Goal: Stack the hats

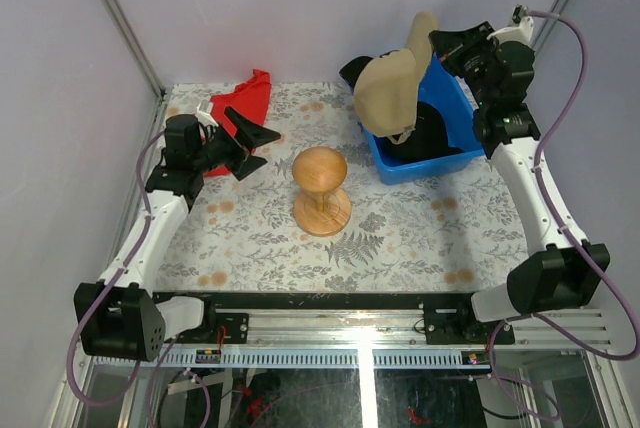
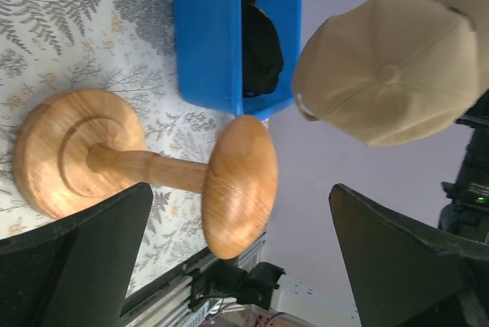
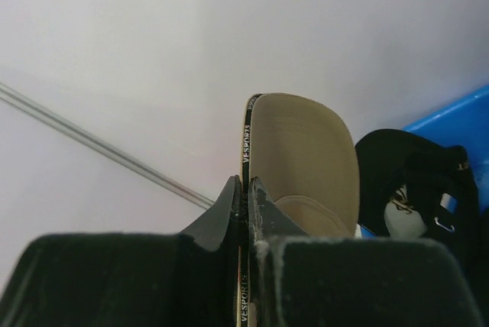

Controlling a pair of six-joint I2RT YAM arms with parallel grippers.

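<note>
**Tan cap held over bin: carry to stand not yet made**

Right gripper: clenched flat on the brim edge of the tan cap. The crown hangs below the brim, over the left end of the blue bin at rear right. Black caps lie inside the bin.

Left gripper: released and empty, jaws spread. It sits rear left, just beside the red cloth, and points toward the wooden stand.

Step, as judged: first cap in transit, since the stand's round top is bare. The next move calls for a carry leftward and toward the arm bases. The cap must go high enough for the slack crown to clear the bin's left wall and then the stand's top. After that, lower the crown squarely over the dome before letting go.

Room:
- The stand is near the bin's near-left corner, so the carry is short.
- Patterned table lies open between them.
- The back wall is close behind the right wrist, leaving little room to retreat.
- The left arm is close to the end of the path.
</note>
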